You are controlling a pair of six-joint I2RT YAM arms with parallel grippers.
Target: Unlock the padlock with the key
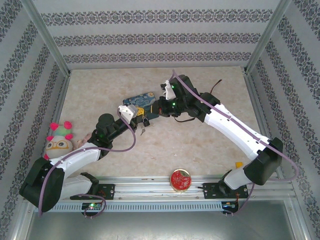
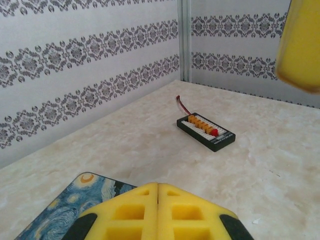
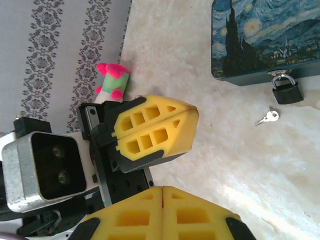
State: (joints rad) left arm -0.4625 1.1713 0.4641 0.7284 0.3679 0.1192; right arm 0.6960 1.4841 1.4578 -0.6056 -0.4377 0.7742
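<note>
The small dark padlock (image 3: 286, 91) hangs by its silvery shackle from the near edge of the starry-night tin (image 3: 265, 40). The small silver key (image 3: 267, 117) lies loose on the table just beside the padlock, held by nothing. My left gripper (image 3: 192, 112) hovers left of the key, its yellow fingers pressed together and empty. My right gripper (image 3: 163, 192) is shut and empty too, a little back from the left one. In the left wrist view, the left gripper (image 2: 158, 187) is shut above a corner of the tin (image 2: 60, 210). Both grippers are close together above the tin (image 1: 141, 97) at mid-table.
A black board with orange connectors (image 2: 205, 131) lies toward the far corner. A plush toy (image 1: 60, 140) sits at the left wall beside the left arm. A red round lid (image 1: 180, 179) rests at the near edge. Patterned walls enclose the table.
</note>
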